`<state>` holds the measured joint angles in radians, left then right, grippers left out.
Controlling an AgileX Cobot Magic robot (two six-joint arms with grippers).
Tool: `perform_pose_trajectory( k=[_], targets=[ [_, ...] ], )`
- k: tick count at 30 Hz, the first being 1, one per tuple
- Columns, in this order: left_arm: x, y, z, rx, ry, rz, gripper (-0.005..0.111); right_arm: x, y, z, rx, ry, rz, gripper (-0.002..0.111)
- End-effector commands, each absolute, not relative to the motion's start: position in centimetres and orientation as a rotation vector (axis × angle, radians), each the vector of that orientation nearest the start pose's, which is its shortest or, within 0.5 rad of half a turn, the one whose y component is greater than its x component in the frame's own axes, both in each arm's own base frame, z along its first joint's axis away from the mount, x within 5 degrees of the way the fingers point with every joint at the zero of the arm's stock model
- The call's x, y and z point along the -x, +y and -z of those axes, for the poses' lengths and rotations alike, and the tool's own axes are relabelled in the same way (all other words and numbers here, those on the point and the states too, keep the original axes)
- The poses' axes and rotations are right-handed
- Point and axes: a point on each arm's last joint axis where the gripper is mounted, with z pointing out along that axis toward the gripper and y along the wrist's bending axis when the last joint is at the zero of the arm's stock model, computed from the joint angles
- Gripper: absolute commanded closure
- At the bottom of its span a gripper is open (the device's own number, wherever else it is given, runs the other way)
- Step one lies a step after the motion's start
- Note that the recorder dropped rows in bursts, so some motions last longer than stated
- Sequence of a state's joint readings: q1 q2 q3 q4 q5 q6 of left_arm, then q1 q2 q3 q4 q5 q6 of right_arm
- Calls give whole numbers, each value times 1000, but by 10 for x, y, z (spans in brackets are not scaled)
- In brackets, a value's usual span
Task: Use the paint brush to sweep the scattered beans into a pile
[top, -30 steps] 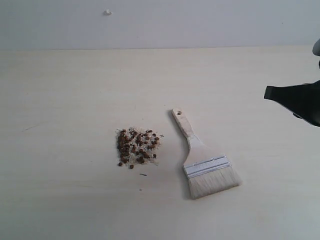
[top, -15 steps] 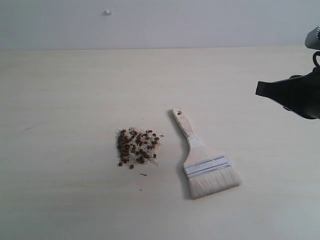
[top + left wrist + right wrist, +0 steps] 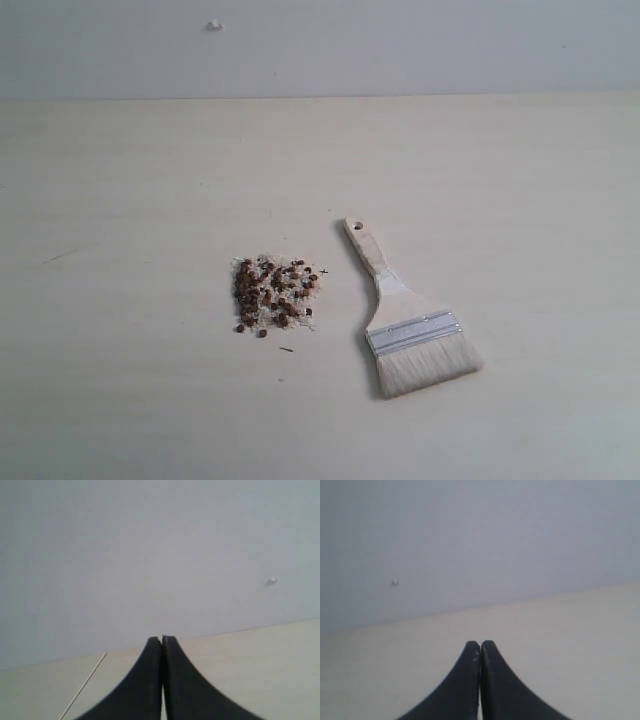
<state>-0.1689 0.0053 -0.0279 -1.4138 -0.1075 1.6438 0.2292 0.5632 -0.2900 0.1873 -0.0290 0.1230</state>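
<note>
The reddish-brown beans [image 3: 273, 293] lie close together in one small heap among white crumbs, on the pale table [image 3: 140, 200]. Just right of them the paint brush [image 3: 405, 315] lies flat, its handle hole toward the back and its off-white bristles toward the front right. Nothing holds the brush. Neither arm shows in the exterior view. In the left wrist view my left gripper [image 3: 162, 639] is shut and empty, facing the wall. My right gripper [image 3: 480, 643] in the right wrist view is likewise shut with nothing between its black fingers. Neither wrist view shows the beans or the brush.
A grey wall [image 3: 400, 45] rises behind the table, with a small white speck [image 3: 214, 24] on it. That speck also appears in both wrist views. A thin seam line [image 3: 82, 686] crosses the table in the left wrist view.
The right arm's black gripper, seen at the right edge of the exterior view earlier, has drawn out of that view. The beans and the brush have not moved.
</note>
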Motion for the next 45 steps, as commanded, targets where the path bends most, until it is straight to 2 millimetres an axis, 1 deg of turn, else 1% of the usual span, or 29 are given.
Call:
perform_pose_trajectory(
  k=[1,4,6,9,16,20,45],
  targets=[
    [-55,0,-223,-207,1431,-117,107,-73,12,-242,1,1580,-248,108],
    [-55,0,-223,-207,1431,-117,107,-58,6,-223,-12,1494,-165,108],
    [-55,0,-223,-207,1431,-117,107,-56,3,-213,-24,1485,-123,108],
    [-55,0,-223,-208,1431,-117,107,-56,1,-212,-36,1492,-60,108],
    [-55,0,-223,-208,1431,-117,107,-56,-1,-196,-5,1676,47,108],
    [-55,0,-223,-208,1431,-117,107,-55,1,-186,-18,1779,11,108],
    [-55,0,-223,-208,1431,-117,107,-54,1,-186,-20,1784,7,108]
  ],
)
